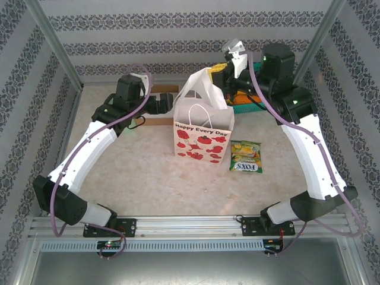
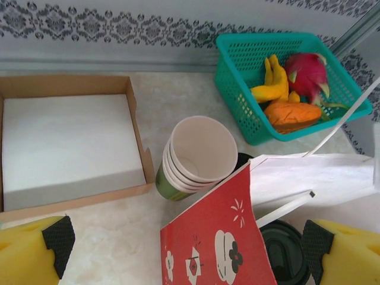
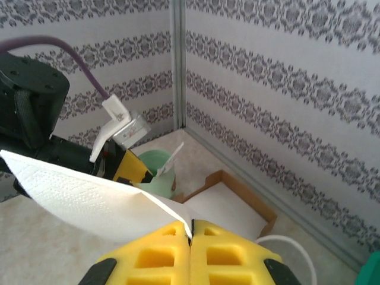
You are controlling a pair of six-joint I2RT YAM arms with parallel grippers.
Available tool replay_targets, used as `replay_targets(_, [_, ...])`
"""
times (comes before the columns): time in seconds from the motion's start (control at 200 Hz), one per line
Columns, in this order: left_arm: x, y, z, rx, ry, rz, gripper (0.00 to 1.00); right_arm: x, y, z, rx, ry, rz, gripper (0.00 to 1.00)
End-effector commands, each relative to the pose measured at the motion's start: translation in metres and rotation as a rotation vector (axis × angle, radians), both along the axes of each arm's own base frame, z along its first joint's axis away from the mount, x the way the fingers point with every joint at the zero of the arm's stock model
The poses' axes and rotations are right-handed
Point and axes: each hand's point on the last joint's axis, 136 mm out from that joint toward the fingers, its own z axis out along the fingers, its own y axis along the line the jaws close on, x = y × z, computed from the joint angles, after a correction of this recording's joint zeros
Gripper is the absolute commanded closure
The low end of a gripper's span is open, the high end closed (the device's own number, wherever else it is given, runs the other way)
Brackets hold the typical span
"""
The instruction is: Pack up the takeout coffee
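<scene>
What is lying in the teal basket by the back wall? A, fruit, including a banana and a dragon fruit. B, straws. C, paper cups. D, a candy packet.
A: the left wrist view shows the teal basket holding a yellow banana, a pink dragon fruit and an orange fruit.

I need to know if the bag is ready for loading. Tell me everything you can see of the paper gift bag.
The paper gift bag is white with red tomato-like prints and the words Happy Every Day, a red side panel, and a white loop handle. It stands upright at the middle of the table, its mouth open. The right gripper is pinched shut on a white sheet that rises out of the bag, holding it up.
</scene>
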Motion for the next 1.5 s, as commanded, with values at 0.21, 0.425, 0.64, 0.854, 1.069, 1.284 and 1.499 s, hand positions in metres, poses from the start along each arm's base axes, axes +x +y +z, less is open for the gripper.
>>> replay_targets(0.21, [0.005, 0.014, -0.003, 0.022, 0.040, 0.105, 0.00, 0.026, 0.001, -0.061, 0.041, 0.262, -0.077, 1.00])
replay_targets(0.425, [0.002, 0.005, -0.017, 0.037, 0.096, 0.048, 0.00, 0.027, 0.005, -0.085, 0.096, 0.445, -0.107, 1.00])
replay_targets(0.64, [0.004, -0.008, -0.031, 0.005, 0.137, 0.002, 0.00, 0.024, 0.011, -0.110, 0.177, 0.633, -0.159, 1.00])
replay_targets(0.854, [0.005, -0.007, -0.036, 0.012, 0.155, 0.010, 0.00, 0.031, 0.017, -0.146, 0.156, 0.715, -0.185, 1.00])
replay_targets(1.069, [0.001, -0.017, -0.038, -0.019, 0.171, -0.040, 0.00, 0.033, 0.034, -0.175, 0.093, 0.750, -0.097, 1.00])
replay_targets(1.284, [0.001, -0.017, -0.042, -0.019, 0.186, -0.036, 0.00, 0.044, 0.040, -0.215, -0.031, 0.746, -0.121, 1.00])
replay_targets(1.499, [0.002, -0.007, -0.039, 0.003, 0.167, 0.013, 0.00, 0.038, 0.043, -0.240, -0.114, 0.739, -0.102, 0.99])
